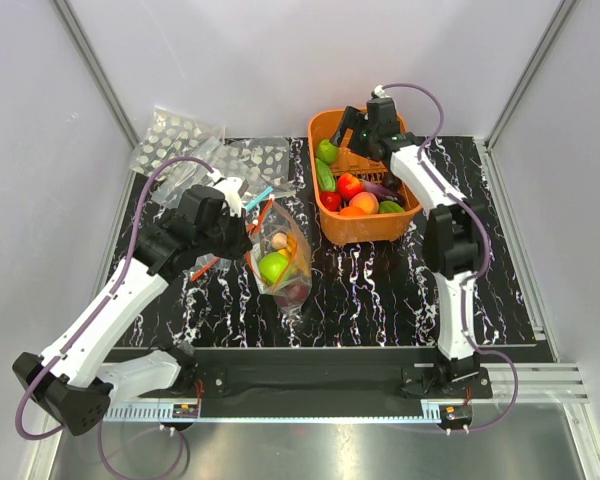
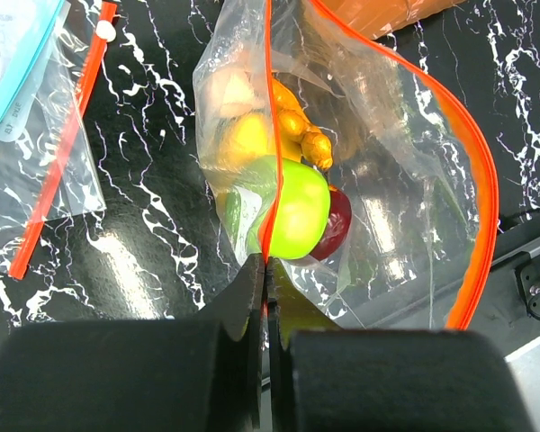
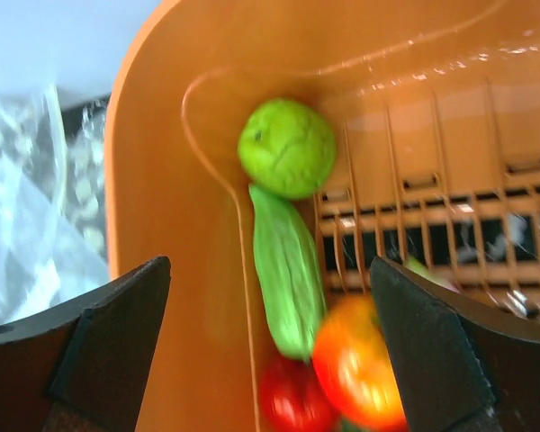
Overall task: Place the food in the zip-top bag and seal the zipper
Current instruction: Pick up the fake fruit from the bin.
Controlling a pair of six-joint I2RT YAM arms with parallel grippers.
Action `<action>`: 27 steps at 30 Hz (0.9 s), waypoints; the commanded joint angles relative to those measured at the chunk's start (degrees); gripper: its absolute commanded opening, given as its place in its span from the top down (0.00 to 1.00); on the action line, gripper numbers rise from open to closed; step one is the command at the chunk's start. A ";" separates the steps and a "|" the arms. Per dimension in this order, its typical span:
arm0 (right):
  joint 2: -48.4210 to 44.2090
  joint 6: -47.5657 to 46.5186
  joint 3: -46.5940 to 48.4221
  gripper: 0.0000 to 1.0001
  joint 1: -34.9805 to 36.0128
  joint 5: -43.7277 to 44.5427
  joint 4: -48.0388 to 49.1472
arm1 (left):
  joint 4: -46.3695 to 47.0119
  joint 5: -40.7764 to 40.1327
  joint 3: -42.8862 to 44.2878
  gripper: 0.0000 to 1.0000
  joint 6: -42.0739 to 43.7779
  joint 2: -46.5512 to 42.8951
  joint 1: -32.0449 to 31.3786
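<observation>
Along the near edge, both arm bases sit on a dark rail (image 1: 310, 380). Beyond it the black, white-veined table (image 1: 380, 300) lies bare across its front and right part, the widest free room in reach.

Left of centre, the left gripper (image 1: 242, 220) (image 2: 266, 297) has its fingers pressed together on one lip of the zipper (image 2: 268, 135). The other lip bows far out to the right, so the mouth of the zip-top bag (image 1: 280, 262) (image 2: 387, 162) gapes. The bag rests on the table, and inside it a green apple (image 2: 297, 211) lies against a dark red piece (image 2: 335, 220), with yellow and orange pieces (image 2: 297, 121) behind them. Under the left gripper lies a flat spare bag (image 2: 54, 162) with a red strip.

Farther back on the right, the orange basket (image 1: 365, 228) (image 3: 162, 180) stands close beside the bag. The right gripper (image 1: 358, 130) (image 3: 270, 315) hangs over the basket's far left corner with its fingers spread wide, gripping nothing. Below it a second green apple (image 3: 288, 147) touches a cucumber (image 3: 288, 270), with a tomato (image 3: 292, 400) and an orange fruit (image 3: 360, 360) nearer; this view is blurred.

At the far left corner lie spotted bags (image 1: 180, 140). Pale walls (image 1: 300, 60) close in the back and both sides.
</observation>
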 commanded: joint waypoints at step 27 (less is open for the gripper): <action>22.13 27.17 10.04 0.54 -1.19 0.79 27.31 | 2.04 -2.48 -0.82 1.00 1.10 -1.73 0.33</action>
